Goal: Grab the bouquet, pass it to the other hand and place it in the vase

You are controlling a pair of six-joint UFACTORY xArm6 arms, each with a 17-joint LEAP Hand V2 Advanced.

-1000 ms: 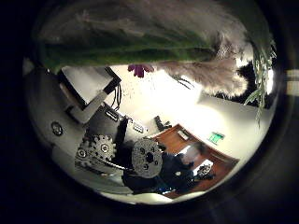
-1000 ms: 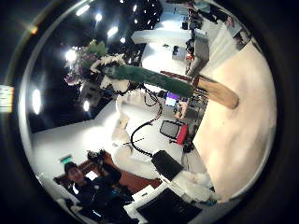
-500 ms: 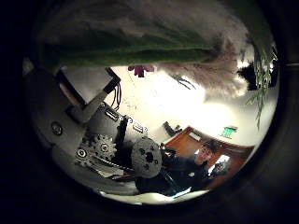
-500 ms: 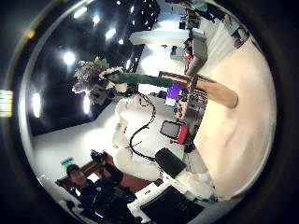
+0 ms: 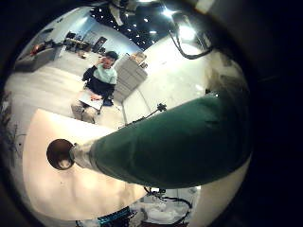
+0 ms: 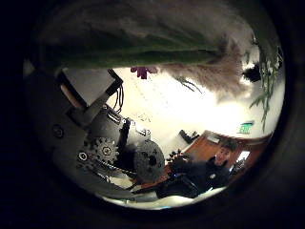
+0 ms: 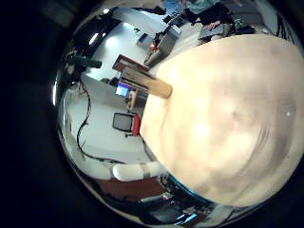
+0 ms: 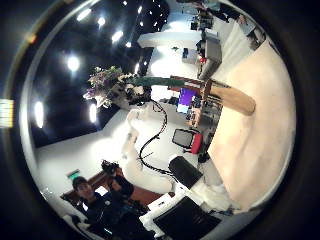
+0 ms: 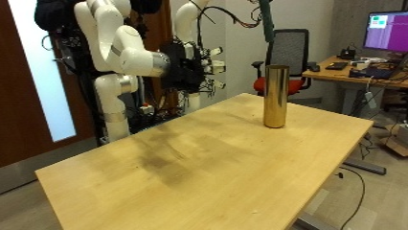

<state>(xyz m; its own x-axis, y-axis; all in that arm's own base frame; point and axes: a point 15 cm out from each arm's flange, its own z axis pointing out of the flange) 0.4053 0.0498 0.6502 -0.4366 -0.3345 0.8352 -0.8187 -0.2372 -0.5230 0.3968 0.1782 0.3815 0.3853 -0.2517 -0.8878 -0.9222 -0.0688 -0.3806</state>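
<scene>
Bright even room light, ceiling lamps glaring in palm views, dark bulging rims, soft table [image 9: 216, 158] sheen

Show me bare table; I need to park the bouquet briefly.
The table is bare from its near corner all the way up to the vase, across its full width. Only the far end, where the vase stands, is occupied.

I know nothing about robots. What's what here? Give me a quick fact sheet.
Surface: light wooden table
Vase: tall golden cylindrical vase, upright on the table
Flowers: bouquet with a green wrapped stem, up in the air, not yet in the vase
Holder: left robot hand, bouquet close against its palm
Other hand: right robot hand, beyond the table's far edge, no bouquet in it; finger pose unclear
</scene>
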